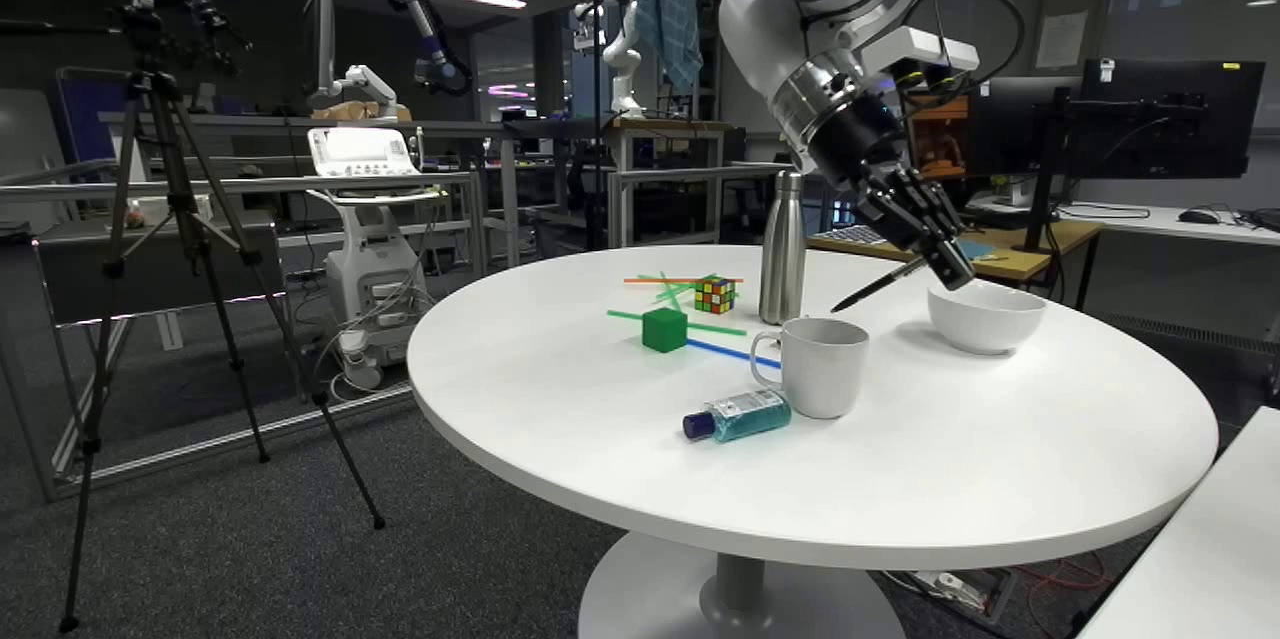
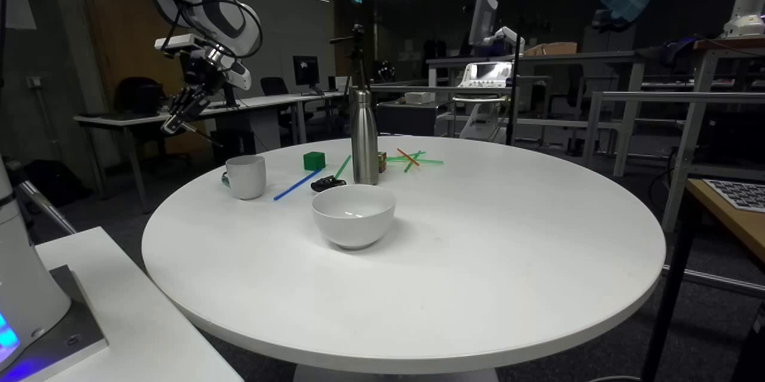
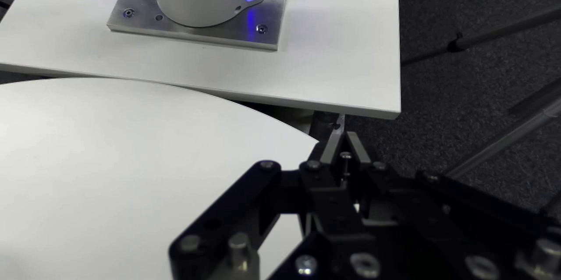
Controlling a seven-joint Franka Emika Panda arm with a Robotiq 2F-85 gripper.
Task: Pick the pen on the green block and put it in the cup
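Note:
My gripper (image 1: pixel 950 267) is shut on the dark, slender pen (image 1: pixel 880 283) and holds it in the air, strongly tilted, with its free end pointing down. In an exterior view the gripper (image 2: pixel 173 124) is above and left of the white cup, and the pen (image 2: pixel 203 135) slants towards the space above it. The cup (image 1: pixel 826 369) stands upright on the round table and also shows in an exterior view (image 2: pixel 247 177). The green block (image 1: pixel 664 329), also visible in an exterior view (image 2: pixel 314 161), sits beyond the cup with nothing on top. In the wrist view the fingertips (image 3: pixel 345 135) meet; the pen is hidden there.
On the white table (image 1: pixel 560 419) are a tall steel bottle (image 1: pixel 783 254), a white bowl (image 2: pixel 354 217), a teal bottle (image 1: pixel 742 416) lying beside the cup, a puzzle cube (image 1: pixel 715 295), several coloured sticks (image 2: pixel 412 158) and a small black object (image 2: pixel 328 183).

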